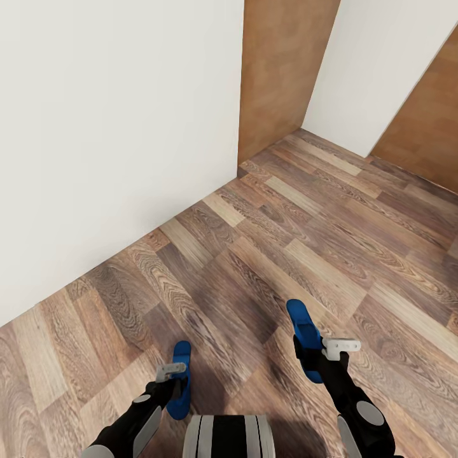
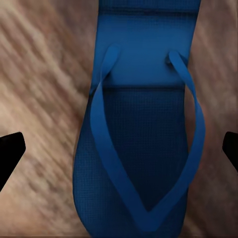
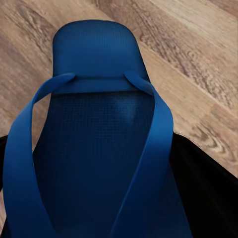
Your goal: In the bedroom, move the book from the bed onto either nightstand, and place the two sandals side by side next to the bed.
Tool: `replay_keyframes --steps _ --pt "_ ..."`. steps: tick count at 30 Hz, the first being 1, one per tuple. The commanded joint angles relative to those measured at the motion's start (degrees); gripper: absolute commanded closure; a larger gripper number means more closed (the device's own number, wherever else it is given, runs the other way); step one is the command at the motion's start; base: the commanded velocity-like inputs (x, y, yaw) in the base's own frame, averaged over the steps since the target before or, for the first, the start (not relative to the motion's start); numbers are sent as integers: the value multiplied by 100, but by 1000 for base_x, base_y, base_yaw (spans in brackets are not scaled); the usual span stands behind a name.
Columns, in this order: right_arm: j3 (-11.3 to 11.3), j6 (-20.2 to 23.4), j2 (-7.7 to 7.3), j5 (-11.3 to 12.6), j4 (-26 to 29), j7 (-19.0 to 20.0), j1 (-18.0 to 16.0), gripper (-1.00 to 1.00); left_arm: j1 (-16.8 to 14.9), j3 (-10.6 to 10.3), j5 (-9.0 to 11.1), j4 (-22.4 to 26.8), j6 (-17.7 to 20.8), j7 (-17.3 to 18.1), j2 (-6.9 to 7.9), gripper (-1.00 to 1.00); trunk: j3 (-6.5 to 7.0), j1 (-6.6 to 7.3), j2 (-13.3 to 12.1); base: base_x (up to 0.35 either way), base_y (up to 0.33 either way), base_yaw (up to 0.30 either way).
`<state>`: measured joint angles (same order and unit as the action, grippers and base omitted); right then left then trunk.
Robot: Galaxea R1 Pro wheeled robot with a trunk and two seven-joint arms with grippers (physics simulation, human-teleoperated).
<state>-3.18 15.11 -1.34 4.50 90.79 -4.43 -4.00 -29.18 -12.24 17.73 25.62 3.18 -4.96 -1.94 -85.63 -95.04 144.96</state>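
Of two bright blue sandals, one lies on the wood-plank floor [image 1: 286, 235] and one hangs above it in my right gripper. My left gripper [image 1: 173, 371] is open around the left sandal [image 1: 181, 381], low in the head view. In the left wrist view that sandal [image 2: 139, 134] lies strap side up between the dark fingertips [image 2: 11, 151]. The floor behind it is blurred. My right gripper [image 1: 332, 348] is shut on the right sandal [image 1: 304, 337], which points forward. Its straps and heel show close up [image 3: 94, 129]. The bed, the book and the nightstand are out of view.
A plain white wall [image 1: 95, 127] runs along the left, close to the left arm. A brown wood panel [image 1: 280, 70] stands at the corner ahead, with another white wall [image 1: 375, 70] and more brown wood [image 1: 426, 121] to the right. Open floor stretches ahead and right.
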Motion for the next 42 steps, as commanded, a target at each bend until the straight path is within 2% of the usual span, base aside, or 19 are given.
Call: replay_keyframes --steps 1,42 --pt "-16 27 -6 46 8 -50 -2 100 -1 -48 54 13 25 -51 6 -100 -26 -1 3 0 0 0" --pt "-16 27 -2 42 7 -50 -3 100 -19 -61 55 123 25 -44 -9 -100 -26 -1 3 0 0 0"
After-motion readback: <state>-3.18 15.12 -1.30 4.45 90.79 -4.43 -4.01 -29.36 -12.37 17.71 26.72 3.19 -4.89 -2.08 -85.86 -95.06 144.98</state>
